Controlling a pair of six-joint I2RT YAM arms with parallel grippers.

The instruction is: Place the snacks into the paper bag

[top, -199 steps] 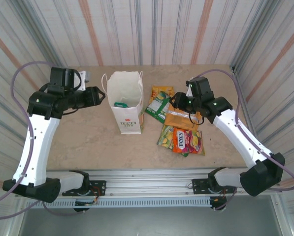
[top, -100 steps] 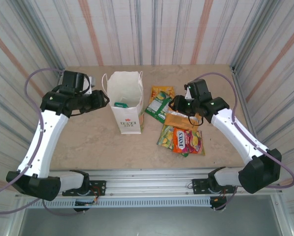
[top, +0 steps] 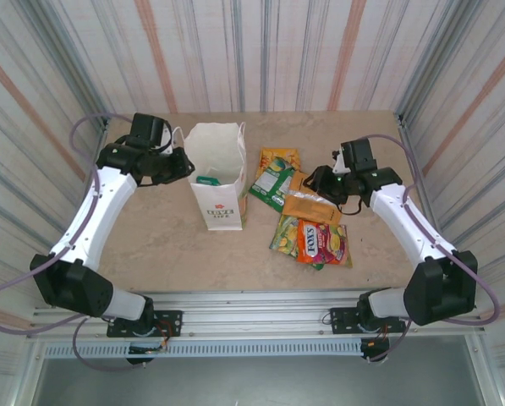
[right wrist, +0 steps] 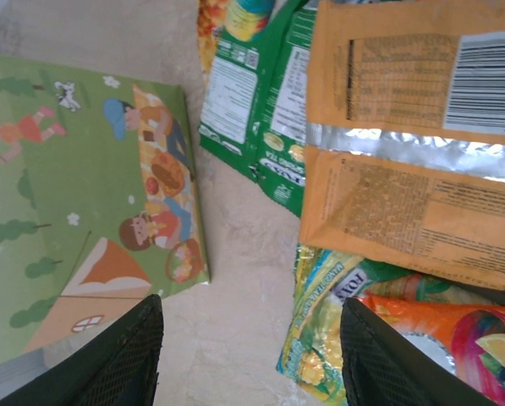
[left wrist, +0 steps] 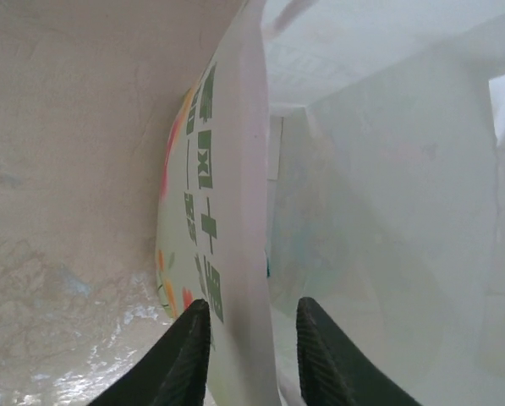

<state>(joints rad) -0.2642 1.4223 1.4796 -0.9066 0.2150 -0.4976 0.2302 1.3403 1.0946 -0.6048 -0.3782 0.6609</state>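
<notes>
The white paper bag (top: pixel 216 173) stands upright at mid-table with its mouth open and a small green thing showing inside. My left gripper (top: pixel 180 163) is at the bag's left wall. In the left wrist view its fingers (left wrist: pixel 191 355) straddle that wall (left wrist: pixel 235 169), one outside and one inside, narrowly apart. The snacks lie right of the bag: a green packet (top: pixel 271 182), an orange one (top: pixel 311 205), a red FOX'S packet (top: pixel 322 244) and a yellow-green one (top: pixel 284 235). My right gripper (top: pixel 317 181) hovers open over the orange packet (right wrist: pixel 413 169), with bare table between its fingers (right wrist: pixel 138 355).
Another orange-yellow packet (top: pixel 279 158) lies at the back of the pile. The bag's green cartoon-printed side (right wrist: pixel 91 194) faces the snacks, with a strip of bare table (right wrist: pixel 235 279) between. Striped walls close in the table (top: pixel 150 245) on three sides.
My left arm has swung right to the bag, and its jaws have narrowed around the left wall. The right gripper has drawn slightly right, off the green packet.
</notes>
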